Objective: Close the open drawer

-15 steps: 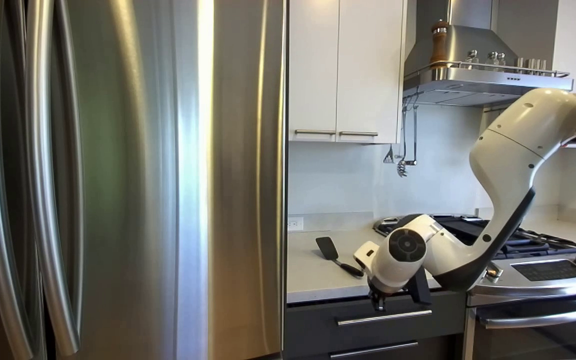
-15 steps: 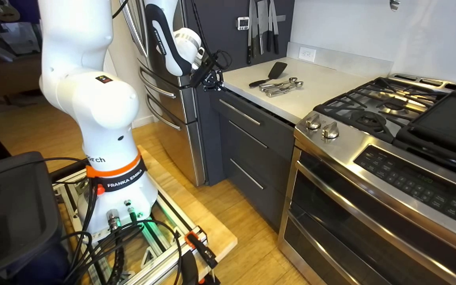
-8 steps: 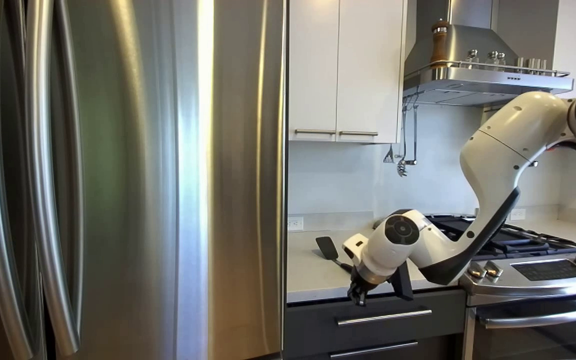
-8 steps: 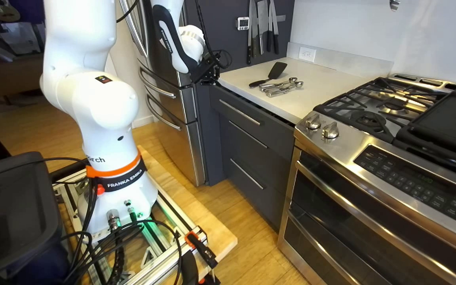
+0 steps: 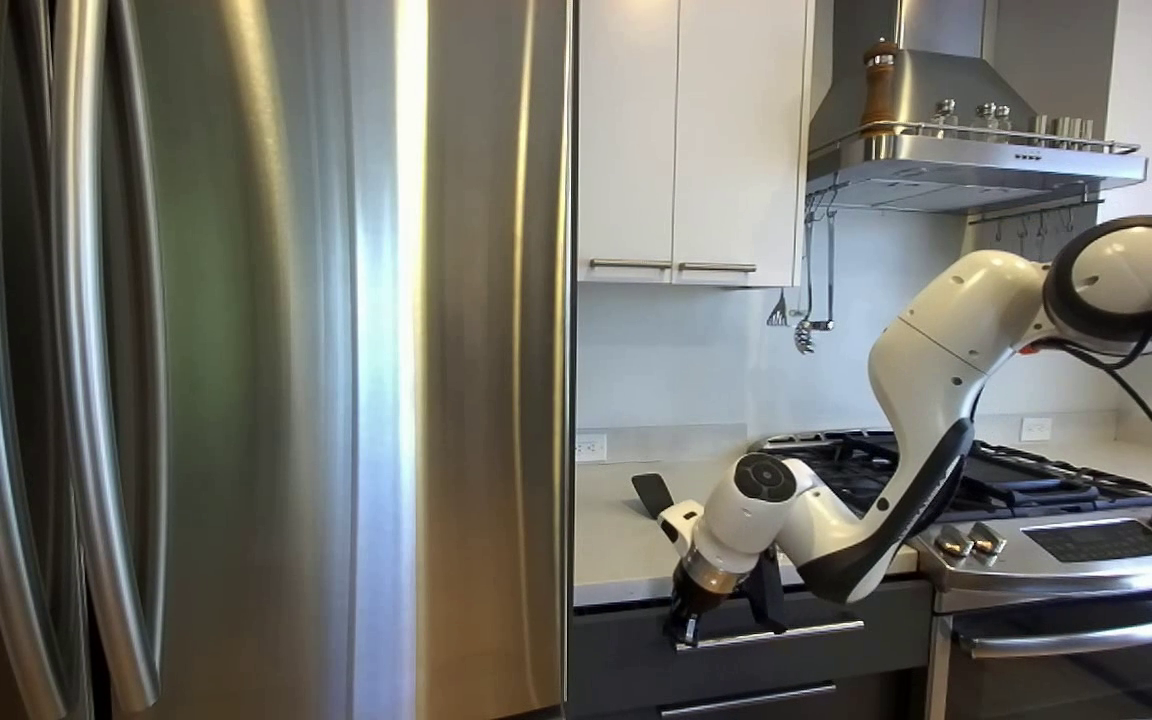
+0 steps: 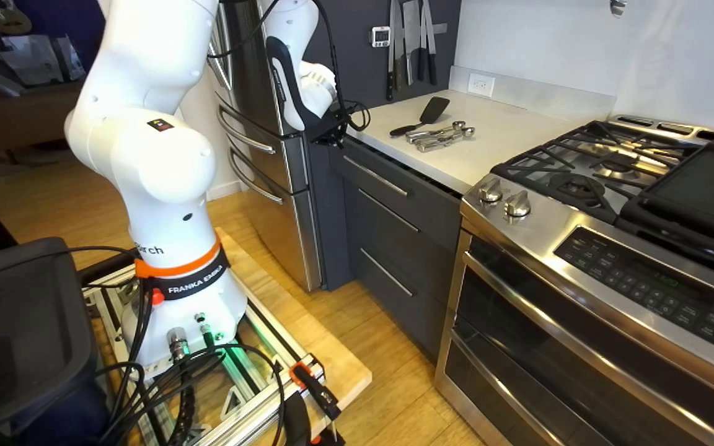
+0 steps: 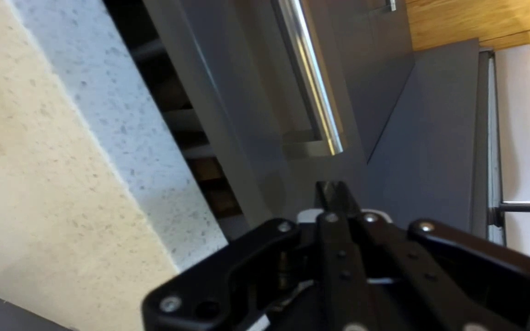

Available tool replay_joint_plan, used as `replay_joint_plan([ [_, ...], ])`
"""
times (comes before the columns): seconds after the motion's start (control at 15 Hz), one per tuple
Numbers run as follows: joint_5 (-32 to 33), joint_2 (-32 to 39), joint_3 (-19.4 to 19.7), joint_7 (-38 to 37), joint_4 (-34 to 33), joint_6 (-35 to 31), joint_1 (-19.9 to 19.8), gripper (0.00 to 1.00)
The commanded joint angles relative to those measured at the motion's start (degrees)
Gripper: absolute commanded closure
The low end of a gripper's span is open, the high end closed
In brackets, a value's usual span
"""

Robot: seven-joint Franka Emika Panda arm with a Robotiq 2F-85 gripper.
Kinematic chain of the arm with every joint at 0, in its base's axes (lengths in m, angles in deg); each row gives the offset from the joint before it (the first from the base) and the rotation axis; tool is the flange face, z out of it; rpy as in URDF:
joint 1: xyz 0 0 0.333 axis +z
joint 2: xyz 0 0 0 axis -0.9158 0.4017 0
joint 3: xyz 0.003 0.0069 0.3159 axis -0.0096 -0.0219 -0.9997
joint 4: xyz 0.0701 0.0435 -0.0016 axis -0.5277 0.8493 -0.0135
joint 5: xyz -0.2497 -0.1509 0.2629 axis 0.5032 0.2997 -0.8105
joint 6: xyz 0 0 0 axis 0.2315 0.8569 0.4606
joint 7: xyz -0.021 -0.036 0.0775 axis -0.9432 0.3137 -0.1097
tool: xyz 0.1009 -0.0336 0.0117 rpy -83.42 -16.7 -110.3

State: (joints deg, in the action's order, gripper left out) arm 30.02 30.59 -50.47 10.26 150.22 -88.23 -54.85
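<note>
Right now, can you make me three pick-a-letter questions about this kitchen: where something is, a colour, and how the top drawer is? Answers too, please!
1. Where is the black spatula?
A) On the floor
B) On the counter
C) On the stove

2. What colour is the handle of the top drawer?
A) Red
B) Green
C) Silver

3. How is the top drawer?
A) A little open
B) Fully shut
C) Pulled all the way out

1: B, both exterior views show it lying there.
2: C, the wrist view shows a shiny silver bar.
3: A, the wrist view shows a dark gap between it and the counter.
</note>
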Motion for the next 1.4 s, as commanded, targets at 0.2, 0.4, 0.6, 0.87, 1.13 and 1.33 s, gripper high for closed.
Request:
replay_joint_plan([
  [0.2,0.5,7.7,0.5,2.5,-8.2,-0.4,0.5,1.0],
  [0.4,1.4,9.5,0.9,2.7,-10.7,0.1,0.8,1.0],
  [0.6,2.3,10.8,1.5,3.0,-12.8,1.0,1.2,1.0],
  [0.87,4.4,12.2,2.7,2.7,-15.0,2.5,2.0,1.0],
  [1.13,9.6,13.0,4.1,0.0,-16.5,4.2,3.7,1.0],
  [1.33,16.0,13.3,5.4,-3.2,-17.6,6.2,5.4,1.0],
])
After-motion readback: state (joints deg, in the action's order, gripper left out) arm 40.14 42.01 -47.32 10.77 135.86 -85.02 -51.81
